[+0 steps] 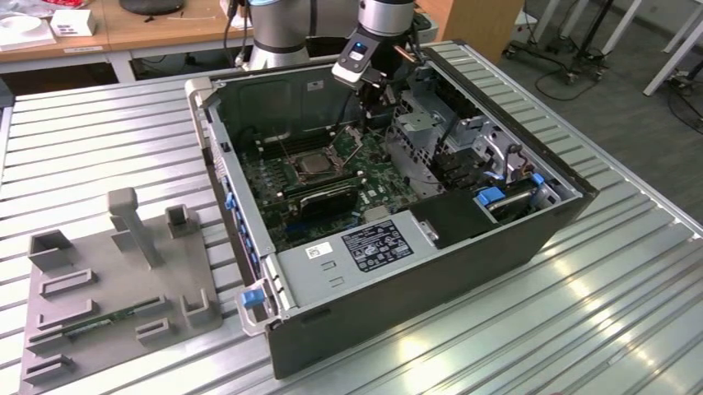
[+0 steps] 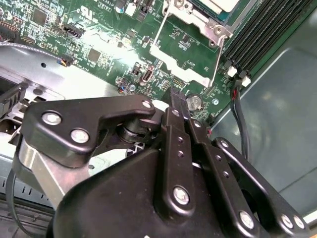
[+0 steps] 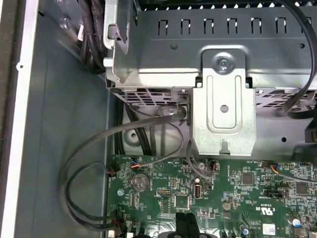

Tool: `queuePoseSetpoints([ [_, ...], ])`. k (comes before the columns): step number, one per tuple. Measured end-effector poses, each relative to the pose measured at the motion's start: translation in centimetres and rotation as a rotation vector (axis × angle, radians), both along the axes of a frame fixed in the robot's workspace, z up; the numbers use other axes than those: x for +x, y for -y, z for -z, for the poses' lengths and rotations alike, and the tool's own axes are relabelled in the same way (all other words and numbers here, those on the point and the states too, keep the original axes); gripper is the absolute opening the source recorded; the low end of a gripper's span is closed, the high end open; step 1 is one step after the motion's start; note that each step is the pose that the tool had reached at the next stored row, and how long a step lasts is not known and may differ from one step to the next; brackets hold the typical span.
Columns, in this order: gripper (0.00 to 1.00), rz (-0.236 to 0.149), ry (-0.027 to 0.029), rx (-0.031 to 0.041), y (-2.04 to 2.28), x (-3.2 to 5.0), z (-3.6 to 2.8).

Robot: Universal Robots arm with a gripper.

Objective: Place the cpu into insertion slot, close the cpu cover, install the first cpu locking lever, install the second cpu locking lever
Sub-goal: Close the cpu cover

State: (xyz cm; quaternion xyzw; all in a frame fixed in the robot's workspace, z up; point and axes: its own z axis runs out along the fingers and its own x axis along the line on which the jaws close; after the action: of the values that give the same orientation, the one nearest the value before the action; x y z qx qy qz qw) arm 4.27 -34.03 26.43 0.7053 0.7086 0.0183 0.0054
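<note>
Inspection of the open computer case [image 1: 439,271] on the slatted metal surface [image 1: 571,329].

**Step one, done as far as I can judge.** The cpu [image 1: 313,167] lies flat inside the insertion slot [image 1: 295,158], near the middle of the green circuit board [image 1: 263,185]. Its silver-grey top is uncovered.

**Step two, not done.** In the second wrist view the cpu cover [image 2: 171,55] is swung open, away from the socket. It lies out over the board, and green shows through its square cut-out.

**Steps three and four, not done.** A thin wire lever [image 2: 219,54] runs along one side of the open cover and is not latched. I cannot make out the second lever with certainty.

**Tool.** The arm reaches down into the case at its far end, beside the grey drive cage [image 3: 223,99]. The tool [image 2: 176,96] is clenched. In the first wrist view its two black fingers [image 3: 181,225] sit close together with nothing visible between them. The tips hang low over the board, just beside the free edge of the open cover. Whether they touch it cannot be told.

**Other.** A grey fixture block [image 1: 121,280] lies on the surface at the exterior view's left, well apart from the work.
</note>
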Motion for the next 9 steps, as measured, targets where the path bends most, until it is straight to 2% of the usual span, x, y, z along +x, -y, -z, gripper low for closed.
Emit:
queuePoseSetpoints([
  [9,0.11,0.000,0.0001,-0.0003,0.00,0.00,0.90],
])
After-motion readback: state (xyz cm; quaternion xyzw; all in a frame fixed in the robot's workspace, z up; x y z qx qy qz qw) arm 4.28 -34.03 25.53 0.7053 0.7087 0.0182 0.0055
